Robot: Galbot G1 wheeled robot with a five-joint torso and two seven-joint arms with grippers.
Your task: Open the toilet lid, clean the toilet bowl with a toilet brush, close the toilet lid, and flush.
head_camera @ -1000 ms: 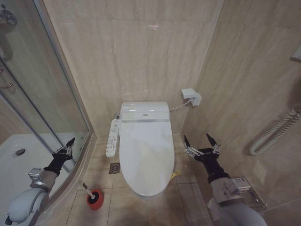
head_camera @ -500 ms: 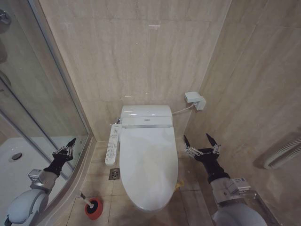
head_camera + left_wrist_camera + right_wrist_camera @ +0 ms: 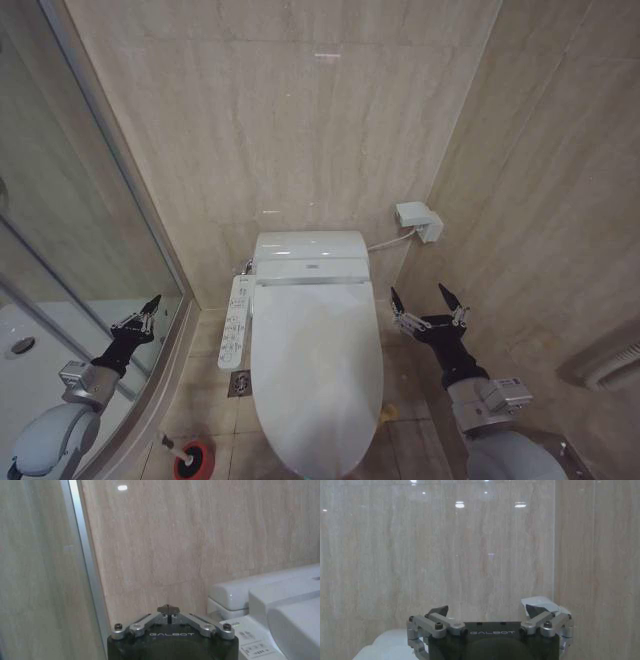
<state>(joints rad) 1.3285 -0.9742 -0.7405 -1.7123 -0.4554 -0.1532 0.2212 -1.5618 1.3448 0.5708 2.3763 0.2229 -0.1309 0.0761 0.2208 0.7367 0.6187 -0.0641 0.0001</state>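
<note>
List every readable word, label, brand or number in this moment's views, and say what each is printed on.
"GALBOT": on the black body of the left end effector, left wrist view.
"GALBOT": on the black body of the right end effector, right wrist view.
Button labels on the long white side control panel: too small to read.
Small mark on the grey strip behind the glossy white oval toilet lid: unreadable.

Closed toilet, brush on the floor.
The glossy white toilet lid (image 3: 318,370) lies shut over the toilet bowl; the toilet brush (image 3: 188,458) stands tilted in its red holder, near its left.
</note>
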